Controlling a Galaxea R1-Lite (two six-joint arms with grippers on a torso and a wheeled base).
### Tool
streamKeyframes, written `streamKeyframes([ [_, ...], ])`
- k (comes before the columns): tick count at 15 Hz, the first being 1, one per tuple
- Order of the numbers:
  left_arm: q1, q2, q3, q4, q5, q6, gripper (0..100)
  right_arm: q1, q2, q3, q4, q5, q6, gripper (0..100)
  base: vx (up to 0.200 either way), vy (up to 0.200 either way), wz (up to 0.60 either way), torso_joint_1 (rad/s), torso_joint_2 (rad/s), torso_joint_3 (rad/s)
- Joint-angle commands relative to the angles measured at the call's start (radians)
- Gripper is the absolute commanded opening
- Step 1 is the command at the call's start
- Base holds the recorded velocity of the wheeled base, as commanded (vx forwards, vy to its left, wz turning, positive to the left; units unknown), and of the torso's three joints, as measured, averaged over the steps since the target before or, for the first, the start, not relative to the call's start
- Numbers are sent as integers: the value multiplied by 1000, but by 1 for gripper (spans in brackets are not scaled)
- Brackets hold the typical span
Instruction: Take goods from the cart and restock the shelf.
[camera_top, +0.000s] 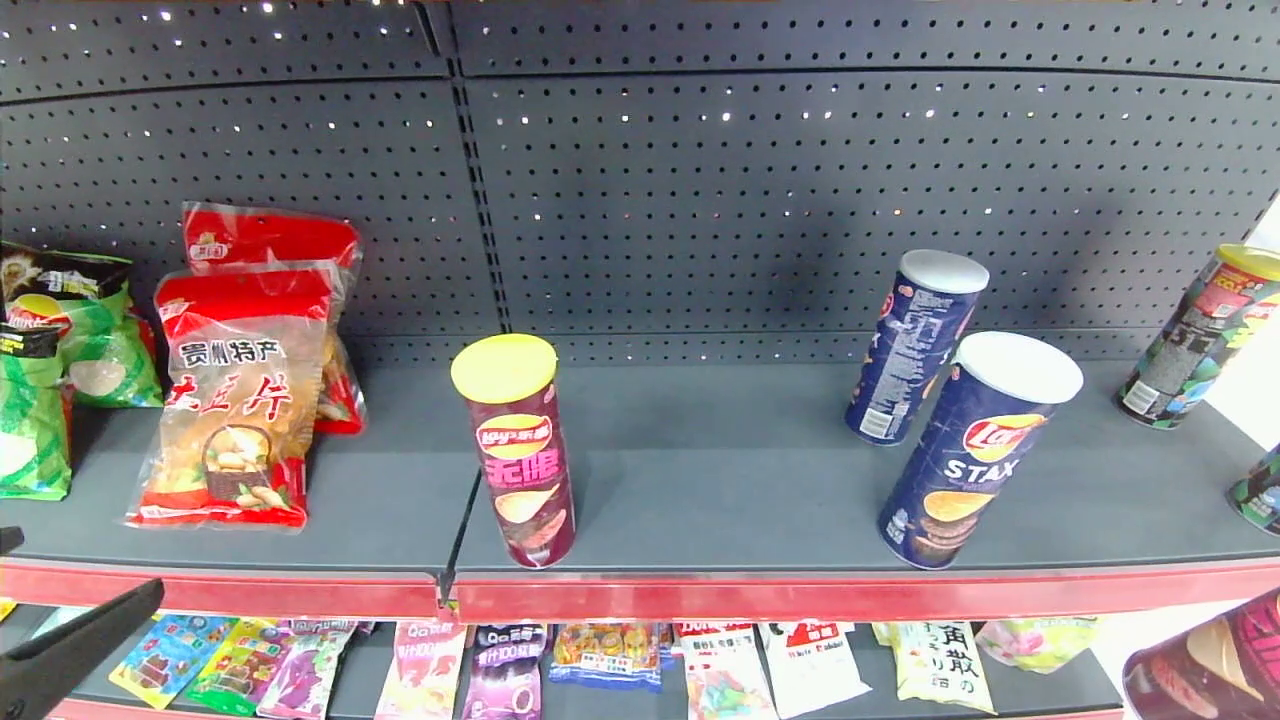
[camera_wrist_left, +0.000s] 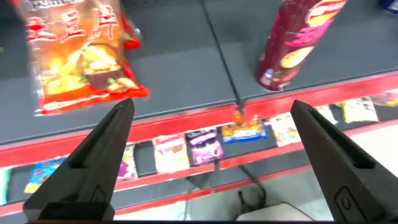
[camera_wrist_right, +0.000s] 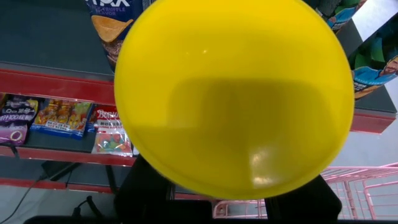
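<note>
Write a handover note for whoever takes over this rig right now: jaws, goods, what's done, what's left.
Left gripper: jaws open, empty, low before the front edge of the shelf.
Right gripper: shut on a yellow-lidded can, below the shelf's right end.
On the shelf: a matching maroon can stands upright near the front.
Left: place the held can, probably beside it, then go to the pink cart for more.
</note>
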Motion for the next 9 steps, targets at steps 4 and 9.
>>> streamKeyframes([
  [4, -1, 102, -123, -3, 10, 12, 100, 0, -7, 1, 0, -2, 0, 0, 0, 0, 0, 0, 0, 0],
  [9, -1, 102, -94, -9, 0, 113, 100, -1, -7, 5, 0, -5, 0, 0, 0, 0, 0, 0, 0, 0],
])
